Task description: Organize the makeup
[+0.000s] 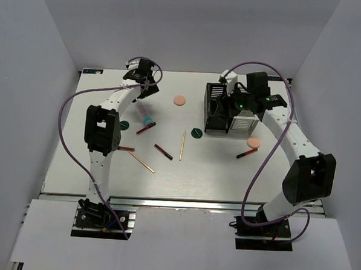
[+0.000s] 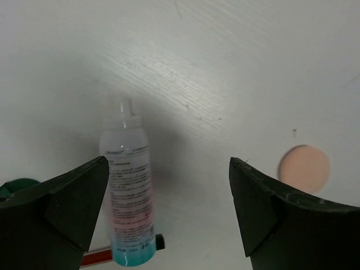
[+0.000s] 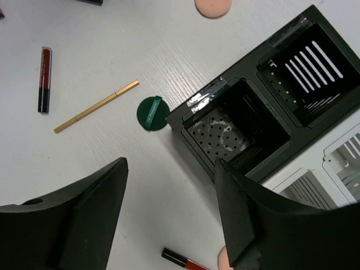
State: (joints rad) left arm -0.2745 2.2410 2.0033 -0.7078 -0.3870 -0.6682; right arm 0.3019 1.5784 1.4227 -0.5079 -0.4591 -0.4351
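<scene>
Count, top view: four pencils [image 1: 163, 151], two sticks [image 1: 182, 145], two puffs [image 1: 180, 100], two discs [image 1: 196, 133], one tube [image 1: 145, 114]. All lie loose on the table [image 1: 214, 179]. One black box [image 1: 218, 113] and one white box [image 1: 245, 122] stand side by side at 2 o'clock of table centre.

The top view shows the full layout but not the jaw gaps. The left wrist view shows the tube's print and teal base. The right wrist view shows the black box's perforated floor and slotted wall.

Left gripper [image 2: 167, 163]: jaws spread wide, holding nothing. The tube lies flat on the table inside the gap, close to the 9 o'clock finger, cap toward 12 o'clock. One puff lies at 3 o'clock, beyond the other finger.

Right gripper [image 3: 170, 163]: jaws spread wide, holding nothing. One disc lies at 12 o'clock of the gap, on the table just beside the black box. One stick lies at 10 o'clock.
</scene>
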